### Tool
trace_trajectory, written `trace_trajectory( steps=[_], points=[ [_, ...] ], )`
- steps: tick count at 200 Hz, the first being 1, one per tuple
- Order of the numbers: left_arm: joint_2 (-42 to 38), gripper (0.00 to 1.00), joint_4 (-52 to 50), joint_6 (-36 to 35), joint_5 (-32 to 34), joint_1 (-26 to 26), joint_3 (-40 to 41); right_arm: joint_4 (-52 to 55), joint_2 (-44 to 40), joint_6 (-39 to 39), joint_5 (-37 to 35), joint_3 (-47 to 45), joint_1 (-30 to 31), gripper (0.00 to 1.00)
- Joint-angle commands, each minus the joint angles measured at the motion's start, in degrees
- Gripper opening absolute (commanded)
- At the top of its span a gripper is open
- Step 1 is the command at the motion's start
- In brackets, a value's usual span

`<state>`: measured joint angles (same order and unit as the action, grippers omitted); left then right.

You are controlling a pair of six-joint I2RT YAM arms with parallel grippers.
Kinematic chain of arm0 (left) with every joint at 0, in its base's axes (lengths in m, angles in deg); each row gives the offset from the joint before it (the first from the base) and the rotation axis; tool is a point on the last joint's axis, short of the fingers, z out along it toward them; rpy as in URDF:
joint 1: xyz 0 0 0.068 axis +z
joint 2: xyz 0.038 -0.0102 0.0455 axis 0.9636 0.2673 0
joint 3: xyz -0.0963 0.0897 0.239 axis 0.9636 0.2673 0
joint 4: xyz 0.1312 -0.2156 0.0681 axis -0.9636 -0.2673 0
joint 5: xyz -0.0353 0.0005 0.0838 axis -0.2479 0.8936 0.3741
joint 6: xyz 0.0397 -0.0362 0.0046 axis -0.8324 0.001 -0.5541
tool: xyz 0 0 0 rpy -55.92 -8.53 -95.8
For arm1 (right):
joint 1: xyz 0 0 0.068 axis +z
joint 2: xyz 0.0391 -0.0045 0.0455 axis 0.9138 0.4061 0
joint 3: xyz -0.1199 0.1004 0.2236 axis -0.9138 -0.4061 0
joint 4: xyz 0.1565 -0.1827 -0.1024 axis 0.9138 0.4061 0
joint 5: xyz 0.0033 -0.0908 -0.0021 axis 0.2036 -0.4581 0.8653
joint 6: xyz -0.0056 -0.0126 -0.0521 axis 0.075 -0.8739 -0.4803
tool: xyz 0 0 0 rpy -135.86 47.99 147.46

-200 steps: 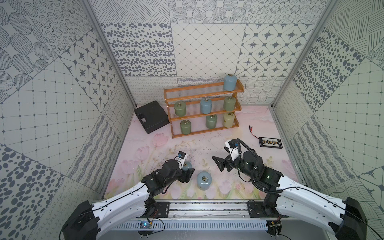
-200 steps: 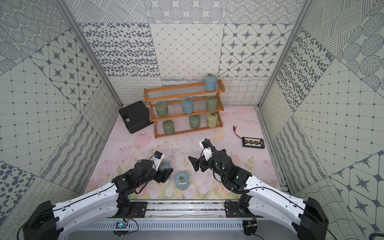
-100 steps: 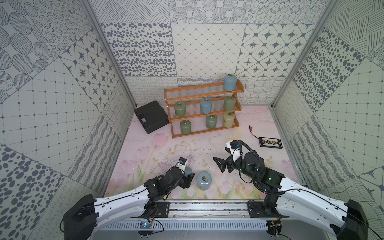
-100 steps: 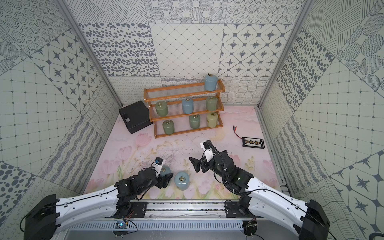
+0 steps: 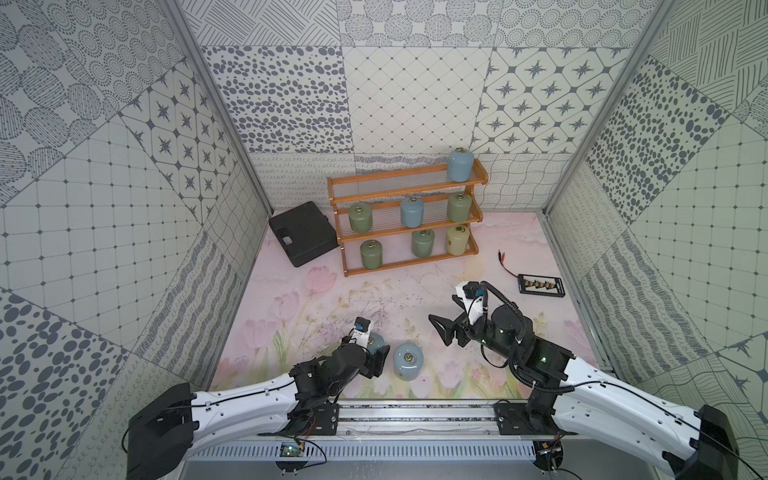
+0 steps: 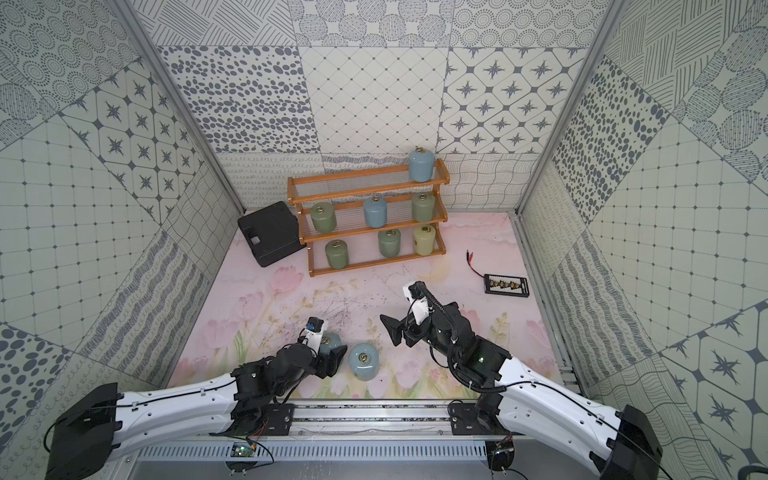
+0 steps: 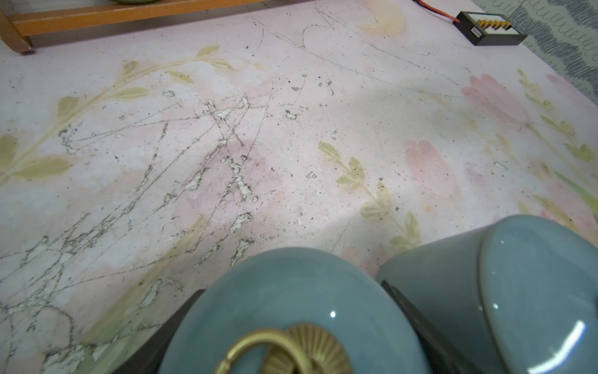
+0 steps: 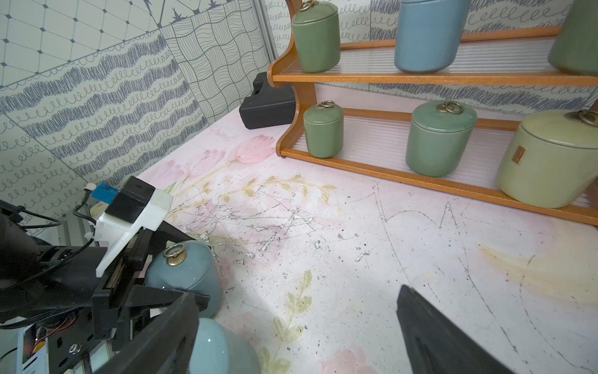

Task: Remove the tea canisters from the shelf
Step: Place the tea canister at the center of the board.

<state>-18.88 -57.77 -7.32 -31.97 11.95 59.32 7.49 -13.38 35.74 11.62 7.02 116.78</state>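
Jaws on my left gripper (image 5: 371, 351) are clamped on a light blue canister (image 5: 375, 341), low over the floral mat (image 5: 332, 291) at the near left. I cannot tell whether its base touches the mat. In the left wrist view its brass ring lid (image 7: 281, 353) sits right under the camera.

The gripper's right-hand finger (image 5: 380, 361) stands between this jar and a second blue canister (image 5: 408, 360). That one stands upright on the mat just to the right, and neither gripper touches it.

Further right, my right gripper (image 5: 439, 336) hangs above the mat with its fingers spread wide and nothing between them, pointing left toward the two jars.

At the far side, near the back wall, the shelf (image 5: 411, 262) holds seven canisters, all upright.
- Top tier: a tall-standing blue canister (image 5: 460, 166) alone at the right end.
- Middle tier: a left green canister (image 5: 360, 217), a middle blue canister (image 5: 412, 212) and a right green canister (image 5: 459, 207).
- Bottom tier: a low left green canister (image 5: 370, 254), a low middle green canister (image 5: 422, 243) and a pale yellow canister (image 5: 457, 240) at the right end.

A black case (image 5: 302, 232) lies on the mat by the shelf's left end. A small black board (image 5: 540, 286) with a red lead lies at the far right, apart from my right arm.
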Motion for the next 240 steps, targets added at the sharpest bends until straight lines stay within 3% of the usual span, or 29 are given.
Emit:
trace_trajectory(
  steps=[1, 38, 240],
  points=[
    [0.1, 0.68, 0.1, 3.3, 2.7, -1.3, -0.2, -0.4, -1.6, -0.9, -0.4, -0.5, -0.2, 1.0],
    [0.3, 0.75, -2.8, 4.7, 4.6, -3.1, -0.8, 0.5, -2.8, -1.5, -1.2, -0.6, -0.1, 0.99],
    [1.8, 0.88, -7.8, 8.9, 9.4, -8.9, -1.5, -0.1, -3.6, -1.4, -1.4, -2.4, -0.2, 1.0]
  ],
)
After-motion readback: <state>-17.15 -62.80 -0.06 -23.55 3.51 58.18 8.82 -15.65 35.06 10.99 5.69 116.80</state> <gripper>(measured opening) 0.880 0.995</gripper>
